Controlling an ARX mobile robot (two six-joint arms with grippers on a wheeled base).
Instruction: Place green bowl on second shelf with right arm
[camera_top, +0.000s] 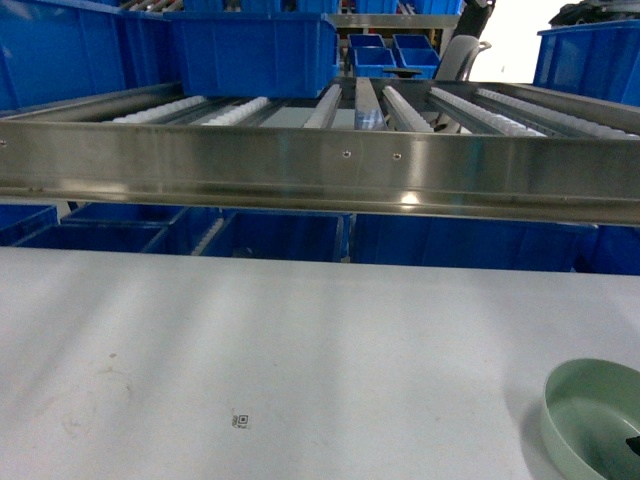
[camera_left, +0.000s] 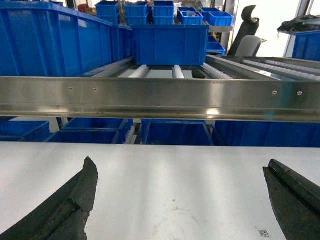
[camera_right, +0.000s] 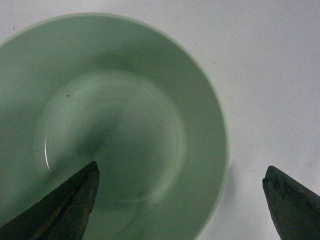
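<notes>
The green bowl (camera_top: 592, 418) stands upright on the white table (camera_top: 300, 350) at the near right corner and is empty. In the right wrist view the bowl (camera_right: 110, 120) fills the left side. My right gripper (camera_right: 182, 167) is open and straddles its right rim, with one black finger (camera_right: 75, 200) over the inside and the other (camera_right: 292, 202) over the table outside. Only a black tip (camera_top: 633, 443) of it shows in the head view. My left gripper (camera_left: 178, 162) is open over bare table, holding nothing. A steel roller shelf (camera_top: 320, 165) runs across behind the table; I cannot tell which level is the second shelf.
A large blue crate (camera_top: 255, 50) sits on the rollers at the back left. More blue crates (camera_top: 450, 245) fill the level under the steel rail. A small printed marker (camera_top: 240, 421) lies on the table. A grey chair (camera_top: 458, 55) stands far behind.
</notes>
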